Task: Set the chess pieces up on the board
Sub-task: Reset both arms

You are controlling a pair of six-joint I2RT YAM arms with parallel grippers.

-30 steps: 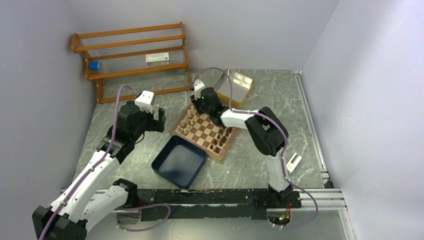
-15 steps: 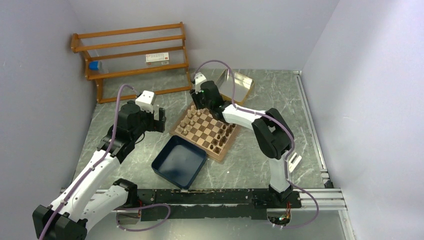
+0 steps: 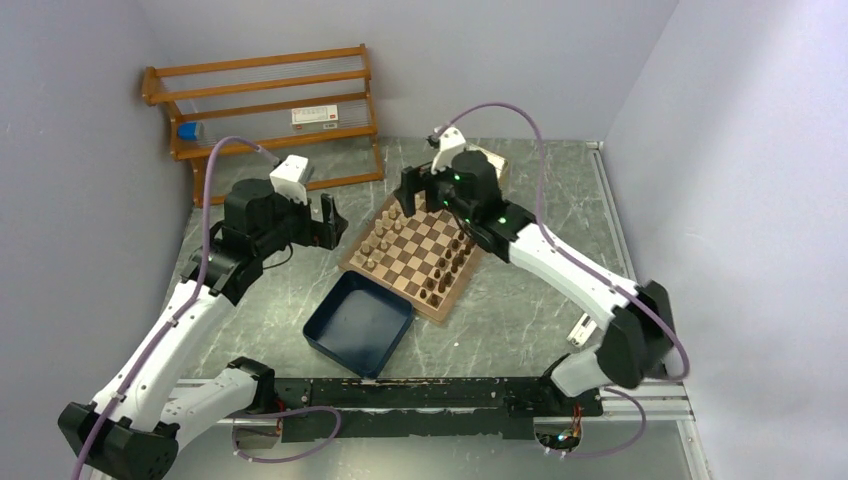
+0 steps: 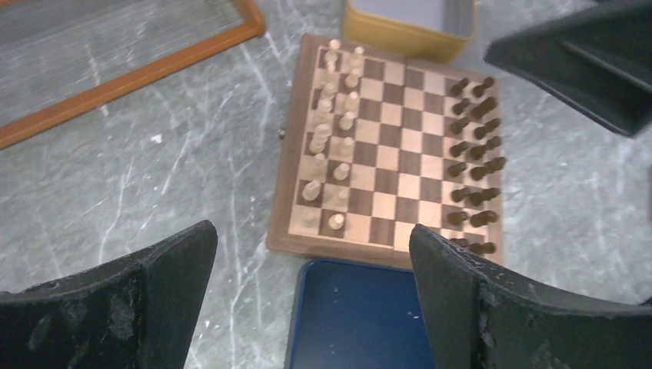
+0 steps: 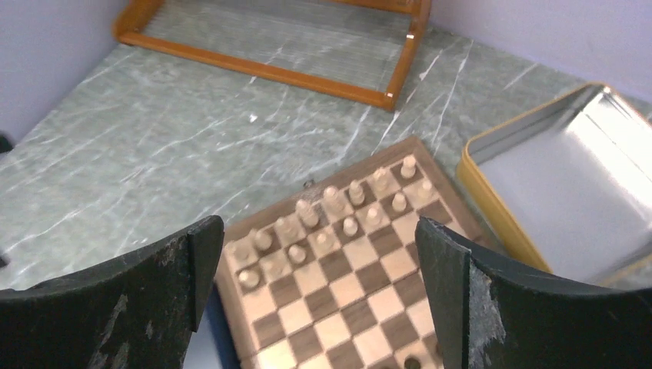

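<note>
Left tool [image 3: 326, 218] hangs spread and empty just left of the board [image 3: 412, 258], which lies on the tabletop [image 3: 505, 322] with light chess pieces [image 4: 332, 123] along its left side and dark ones along its right, while the right tool [image 3: 408, 192], jaws wide apart, hovers over the board's far corner, seemingly touching nothing.

No writing can be read anywhere. A small white box [image 3: 315, 116] on the wooden rack [image 3: 255, 62] carries reddish print, too small to make out. On the border of the board [image 4: 286, 184], no letters or numbers can be made out.
</note>
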